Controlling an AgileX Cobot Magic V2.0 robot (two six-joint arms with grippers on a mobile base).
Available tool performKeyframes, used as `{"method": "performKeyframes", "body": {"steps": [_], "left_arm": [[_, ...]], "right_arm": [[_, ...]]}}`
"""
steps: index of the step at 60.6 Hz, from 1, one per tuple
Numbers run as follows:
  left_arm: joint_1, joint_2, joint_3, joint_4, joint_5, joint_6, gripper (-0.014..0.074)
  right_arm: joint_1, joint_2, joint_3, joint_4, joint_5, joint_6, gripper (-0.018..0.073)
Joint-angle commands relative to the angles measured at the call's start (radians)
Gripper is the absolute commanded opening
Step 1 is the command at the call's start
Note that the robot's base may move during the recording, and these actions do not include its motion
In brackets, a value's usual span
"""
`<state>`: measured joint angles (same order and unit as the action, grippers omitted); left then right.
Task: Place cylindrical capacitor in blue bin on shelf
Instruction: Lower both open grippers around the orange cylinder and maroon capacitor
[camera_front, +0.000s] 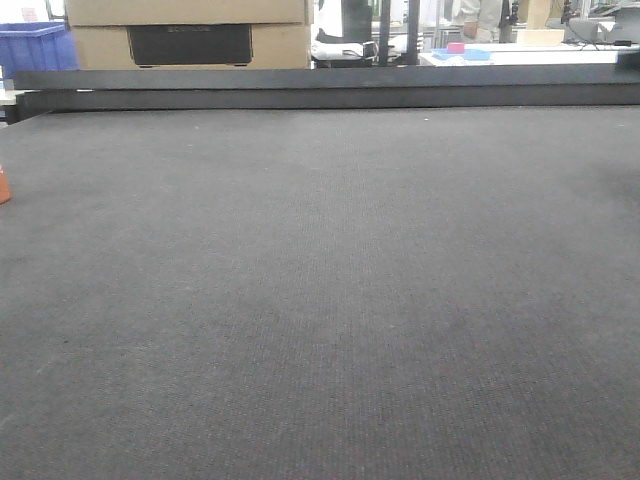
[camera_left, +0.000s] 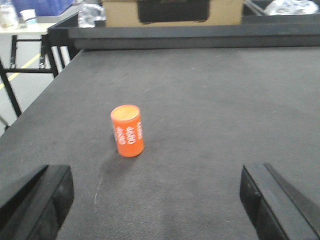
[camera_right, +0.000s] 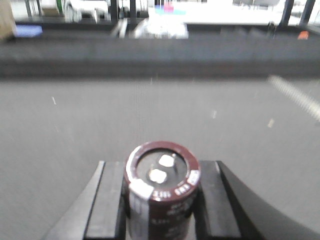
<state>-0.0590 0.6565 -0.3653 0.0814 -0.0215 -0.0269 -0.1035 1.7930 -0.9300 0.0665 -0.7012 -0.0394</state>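
Grey felt tabletop (camera_front: 320, 300) filling every view, with a black rail (camera_front: 320, 90) along the far edge and a cardboard box (camera_front: 190, 30) behind it. Left gripper (camera_left: 155, 200) spread wide with nothing between its fingers, low over the felt, and an upright orange can (camera_left: 127, 131) standing ahead, apart from both fingers. Right gripper (camera_right: 161, 205) closed onto the capacitor (camera_right: 162, 172), clamped upright between both fingers, dark end with two small pale terminals facing up; whether lifted off the felt, impossible to tell.
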Motion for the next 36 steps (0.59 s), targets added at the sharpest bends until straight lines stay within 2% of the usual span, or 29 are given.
{"method": "performKeyframes", "body": {"steps": [1, 6, 12, 16, 23, 36], "left_arm": [[0.04, 0.098, 0.056, -0.046, -0.208, 0.001, 0.0582], [0.076, 0.248, 0.065, -0.064, -0.377, 0.001, 0.0582], [0.076, 0.425, 0.046, -0.064, -0.57, 0.001, 0.0582], [0.076, 0.539, 0.009, -0.059, -0.65, -0.003, 0.0582], [0.076, 0.76, -0.101, -0.059, -0.664, -0.005, 0.0582], [0.076, 1.016, -0.288, -0.063, -0.737, -0.01, 0.0582]], "right_arm": [[-0.001, -0.106, 0.061, -0.003, -0.004, 0.0, -0.007], [-0.001, -0.196, 0.124, -0.003, -0.003, 0.0, -0.007], [-0.001, -0.271, 0.184, -0.003, -0.003, 0.0, -0.007], [-0.001, -0.306, 0.218, -0.003, -0.003, 0.0, -0.007], [-0.001, -0.352, 0.265, -0.003, -0.003, 0.0, -0.007], [-0.001, -0.361, 0.286, -0.007, -0.001, 0.0, -0.007]]}}
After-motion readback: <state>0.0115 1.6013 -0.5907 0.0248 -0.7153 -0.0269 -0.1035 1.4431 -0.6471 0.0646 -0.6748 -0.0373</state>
